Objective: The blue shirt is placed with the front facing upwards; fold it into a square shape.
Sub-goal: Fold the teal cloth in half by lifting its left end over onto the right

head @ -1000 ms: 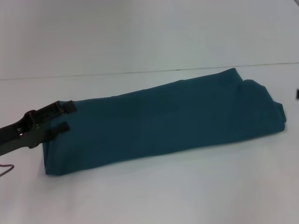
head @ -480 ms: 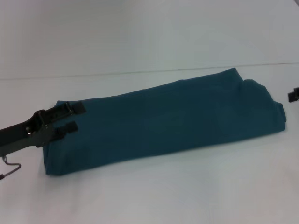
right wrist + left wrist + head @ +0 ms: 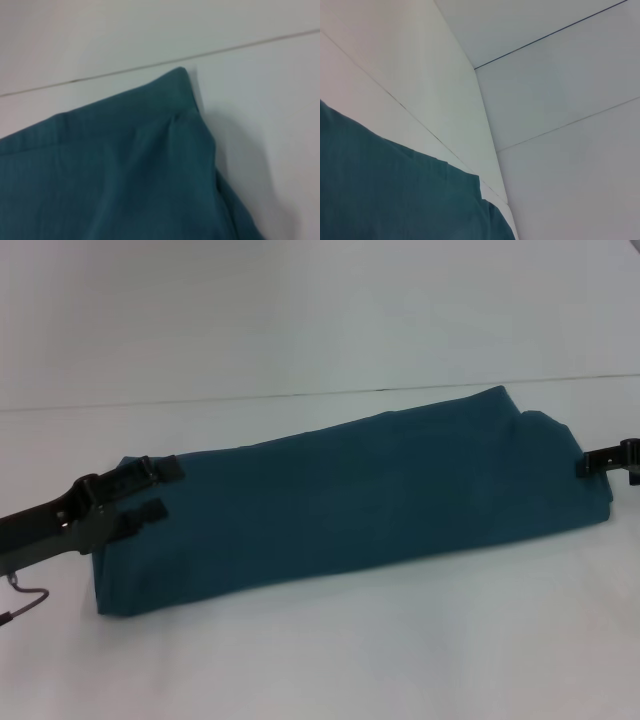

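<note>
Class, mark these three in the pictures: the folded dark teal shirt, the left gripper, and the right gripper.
Folded dark teal-blue cotton shirt (image 3: 350,500): head view, middle of its top layer.
Black left gripper (image 3: 160,488): head view, midway between its fingertips, over the shirt's end.
Black right gripper (image 3: 585,466): head view, its tip.

Plain white table (image 3: 330,660) under even light, pale wall (image 3: 320,310) behind (a thin dark seam between them).

- The blue shirt (image 3: 350,500), a dark teal-blue garment, lay folded into a long narrow band across the middle of the head view.
- It ran from lower left to upper right, its right end wider and slightly rumpled.
- No lettering or collar showed on its plain upper face.
- It rested flat on a white surface.
</note>
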`<state>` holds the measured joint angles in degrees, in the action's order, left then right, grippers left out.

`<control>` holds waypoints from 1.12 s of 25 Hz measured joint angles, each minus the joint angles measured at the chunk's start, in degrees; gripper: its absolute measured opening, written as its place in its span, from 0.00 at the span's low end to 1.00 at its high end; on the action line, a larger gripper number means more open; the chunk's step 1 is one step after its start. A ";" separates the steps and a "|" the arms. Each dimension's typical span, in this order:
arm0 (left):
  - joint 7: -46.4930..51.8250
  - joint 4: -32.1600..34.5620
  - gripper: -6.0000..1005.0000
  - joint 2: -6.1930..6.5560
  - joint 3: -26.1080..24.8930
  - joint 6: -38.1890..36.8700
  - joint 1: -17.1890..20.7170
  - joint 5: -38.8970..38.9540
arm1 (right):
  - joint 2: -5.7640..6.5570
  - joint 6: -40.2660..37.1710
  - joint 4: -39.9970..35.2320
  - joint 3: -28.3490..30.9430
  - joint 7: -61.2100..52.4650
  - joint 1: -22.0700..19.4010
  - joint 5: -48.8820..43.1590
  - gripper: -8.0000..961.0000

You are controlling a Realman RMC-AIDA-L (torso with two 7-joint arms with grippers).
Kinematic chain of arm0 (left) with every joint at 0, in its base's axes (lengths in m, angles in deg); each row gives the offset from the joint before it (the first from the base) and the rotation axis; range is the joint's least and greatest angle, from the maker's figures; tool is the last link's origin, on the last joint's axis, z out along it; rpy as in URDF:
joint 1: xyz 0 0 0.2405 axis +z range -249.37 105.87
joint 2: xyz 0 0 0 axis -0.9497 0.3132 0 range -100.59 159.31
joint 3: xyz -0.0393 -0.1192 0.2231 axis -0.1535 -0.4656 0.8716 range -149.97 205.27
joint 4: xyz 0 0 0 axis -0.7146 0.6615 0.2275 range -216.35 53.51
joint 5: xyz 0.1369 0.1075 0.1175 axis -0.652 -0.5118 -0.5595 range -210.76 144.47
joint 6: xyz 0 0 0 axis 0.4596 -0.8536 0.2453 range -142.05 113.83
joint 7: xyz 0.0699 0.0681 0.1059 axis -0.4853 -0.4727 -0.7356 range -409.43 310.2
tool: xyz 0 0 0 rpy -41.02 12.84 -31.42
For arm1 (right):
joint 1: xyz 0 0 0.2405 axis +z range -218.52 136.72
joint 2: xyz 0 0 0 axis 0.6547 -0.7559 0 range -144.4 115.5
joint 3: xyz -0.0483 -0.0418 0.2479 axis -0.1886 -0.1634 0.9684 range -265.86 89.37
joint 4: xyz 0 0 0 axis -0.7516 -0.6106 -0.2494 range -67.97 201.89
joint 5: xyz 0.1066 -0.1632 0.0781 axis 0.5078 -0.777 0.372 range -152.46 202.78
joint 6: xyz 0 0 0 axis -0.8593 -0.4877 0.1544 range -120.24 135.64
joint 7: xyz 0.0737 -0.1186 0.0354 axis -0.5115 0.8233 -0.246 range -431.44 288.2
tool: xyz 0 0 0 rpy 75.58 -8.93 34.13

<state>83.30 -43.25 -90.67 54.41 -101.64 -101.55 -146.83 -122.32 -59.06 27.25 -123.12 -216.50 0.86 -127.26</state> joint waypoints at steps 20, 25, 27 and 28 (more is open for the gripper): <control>-0.67 -1.34 0.91 -0.03 -0.22 1.06 0.03 0.44 | -5.25 11.83 1.62 -2.18 1.20 0.00 -0.13 0.94; -0.73 -1.34 0.91 -0.13 -0.22 1.05 0.20 0.80 | -5.54 12.97 1.86 -3.24 1.20 -0.06 -0.07 0.94; -0.77 -1.37 0.91 -0.13 -0.22 1.05 0.19 0.82 | -5.68 13.31 1.93 -3.44 1.23 -0.11 0.12 0.94; -0.78 -1.39 0.91 -0.13 -0.22 1.05 0.19 0.82 | -5.79 13.45 2.05 -3.48 1.52 -0.10 0.42 0.94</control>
<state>82.51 -44.64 -90.80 54.19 -100.59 -101.36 -146.01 -128.11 -45.61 29.30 -126.60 -214.98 0.75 -126.85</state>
